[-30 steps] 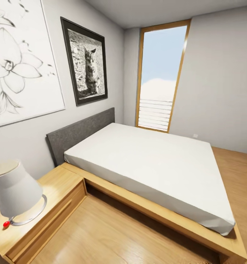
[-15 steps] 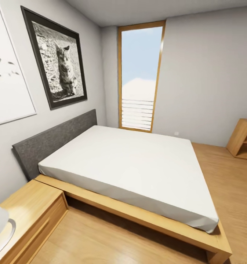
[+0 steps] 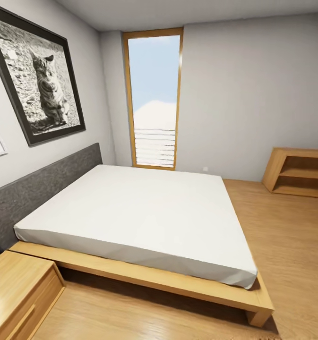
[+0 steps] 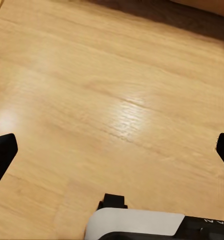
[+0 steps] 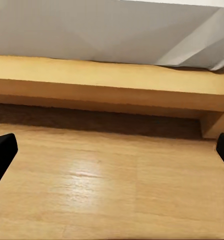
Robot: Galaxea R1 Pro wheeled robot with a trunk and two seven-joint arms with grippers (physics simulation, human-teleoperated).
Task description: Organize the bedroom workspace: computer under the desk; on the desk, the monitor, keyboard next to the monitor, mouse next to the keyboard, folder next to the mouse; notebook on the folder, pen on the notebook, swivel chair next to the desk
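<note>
I am in a bedroom, and the desk, the swivel chair and the other workspace things are out of view. In the left wrist view my left gripper (image 4: 112, 150) is open over bare wooden floor (image 4: 112, 90), its dark fingertips (image 4: 2, 155) far apart at the picture's edges. My right gripper (image 5: 112, 150) is open too, low above the floor and facing the bed's wooden frame (image 5: 112, 80) and white mattress (image 5: 107, 30). Nothing lies between either pair of fingers.
A wide bed (image 3: 135, 212) on a low wooden frame (image 3: 177, 283) stands ahead, with a grey headboard (image 3: 40, 189). A wooden nightstand (image 3: 17, 288) is at the near left. A low wooden shelf (image 3: 298, 172) stands by the far right wall. Floor (image 3: 291, 245) runs along the bed's right side.
The whole head view has swung to the right. The lamp has left the frame, only an edge of the flower picture still shows at the far left, and the wooden shelf has come in at the right.
</note>
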